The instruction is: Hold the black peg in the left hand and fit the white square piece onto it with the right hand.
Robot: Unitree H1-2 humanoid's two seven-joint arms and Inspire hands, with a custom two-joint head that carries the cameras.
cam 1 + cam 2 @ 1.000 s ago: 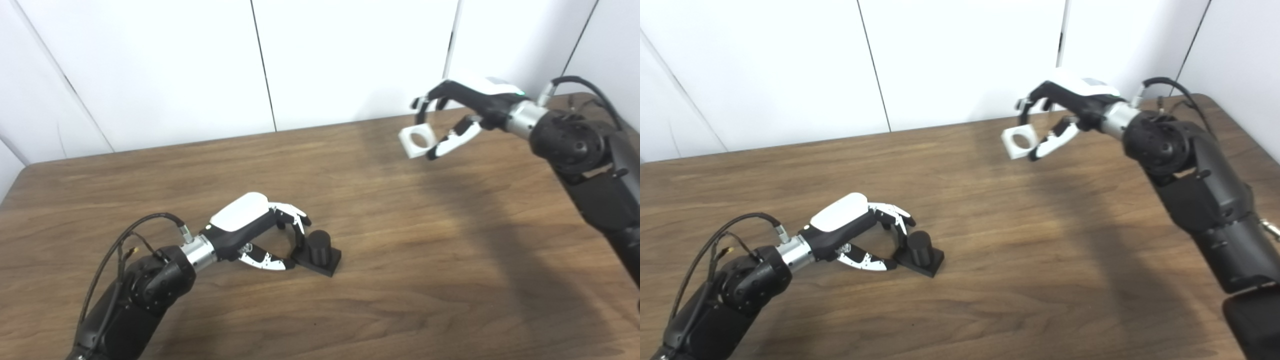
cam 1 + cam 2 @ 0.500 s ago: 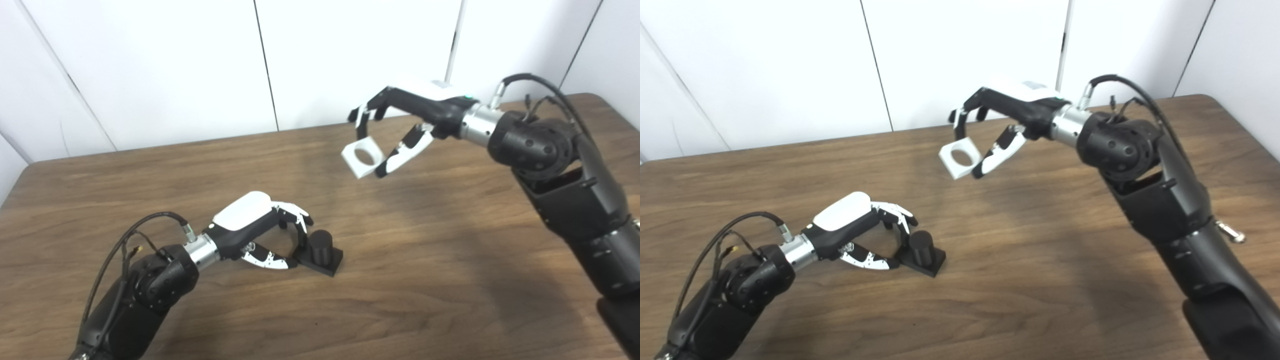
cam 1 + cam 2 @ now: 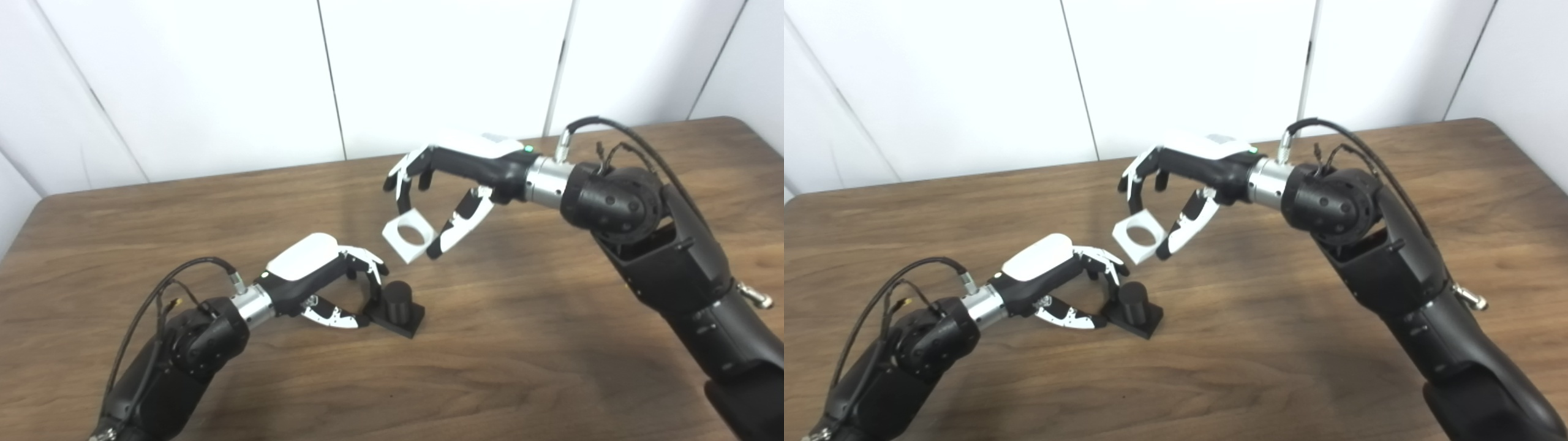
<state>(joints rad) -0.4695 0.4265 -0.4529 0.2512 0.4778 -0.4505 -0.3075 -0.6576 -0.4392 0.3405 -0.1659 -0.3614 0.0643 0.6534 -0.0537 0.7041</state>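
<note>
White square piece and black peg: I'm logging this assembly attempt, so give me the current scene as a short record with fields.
surface: wooden table
black peg: upright on its square base, resting on the table
left hand: fingers at the base of the peg, steadying it
white square piece: in the air, above and a little behind the peg, round hole visible
right hand: pinching the piece between fingers and thumb
fit: not yet done, piece and peg apart

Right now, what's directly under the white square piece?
Open air, then bare wooden table. The white square piece hangs in the right robot hand, up and behind the black peg, not over it.
</note>
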